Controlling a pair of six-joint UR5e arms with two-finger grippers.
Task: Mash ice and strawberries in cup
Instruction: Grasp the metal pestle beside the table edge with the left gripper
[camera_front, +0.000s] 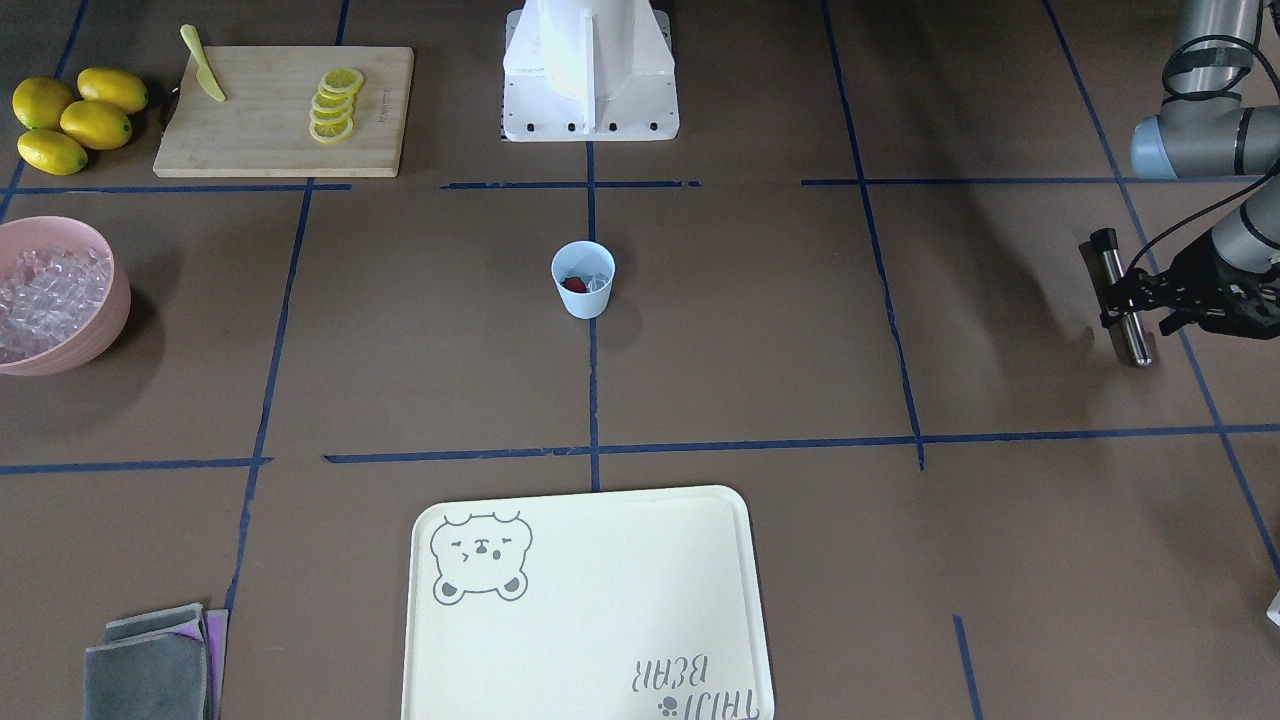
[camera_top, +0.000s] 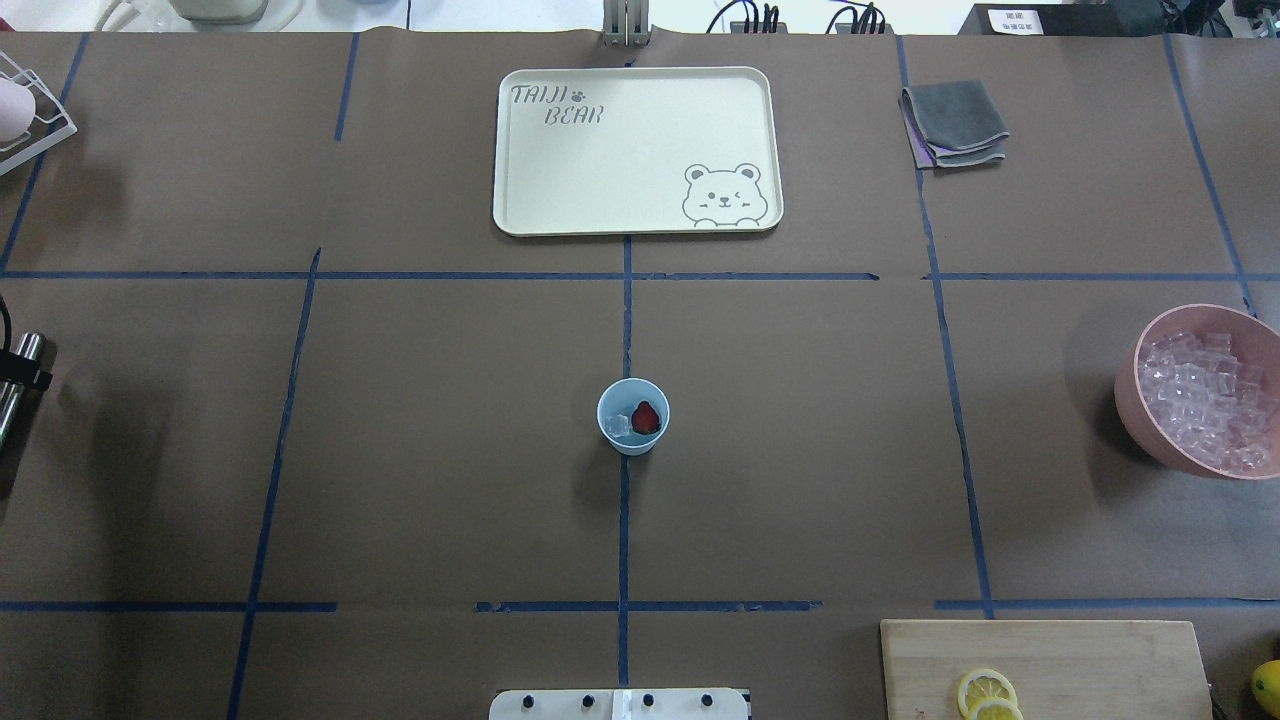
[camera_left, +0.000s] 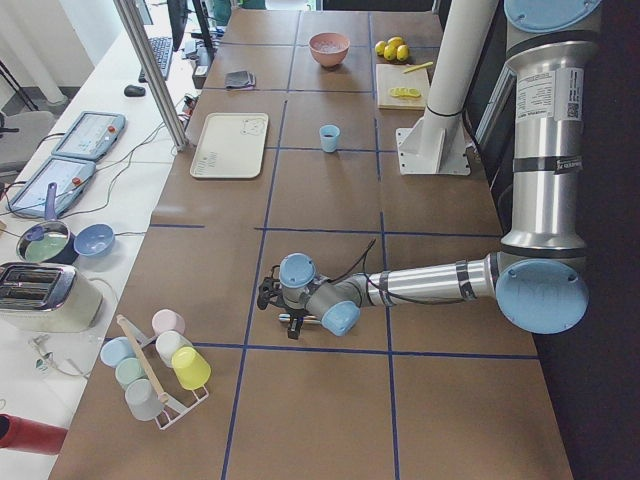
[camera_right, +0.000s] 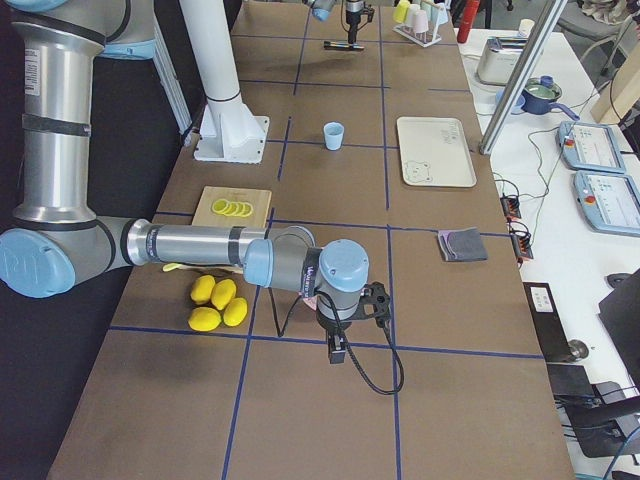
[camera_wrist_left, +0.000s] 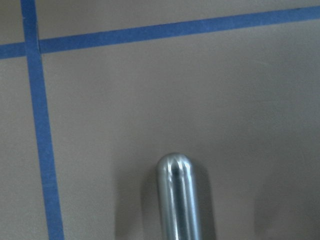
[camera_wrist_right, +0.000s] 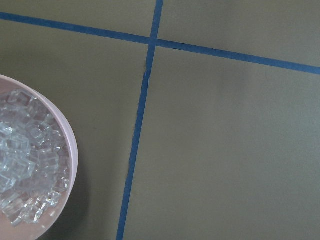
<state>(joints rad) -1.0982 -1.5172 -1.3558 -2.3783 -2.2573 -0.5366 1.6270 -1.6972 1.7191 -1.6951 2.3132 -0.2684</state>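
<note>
The light-blue cup stands upright at the table's middle, also in the overhead view. Inside it lie one red strawberry and a few clear ice cubes. My left gripper is far out at the table's left end, still wide open but closing on a metal rod with a black cap, lying on the table. The rod's rounded tip shows in the left wrist view. My right gripper shows only in the exterior right view, near the lemons; it is open.
A pink bowl full of ice sits at the table's right end. A cutting board with lemon slices, a yellow knife and whole lemons lie near it. A cream tray and folded cloths lie opposite.
</note>
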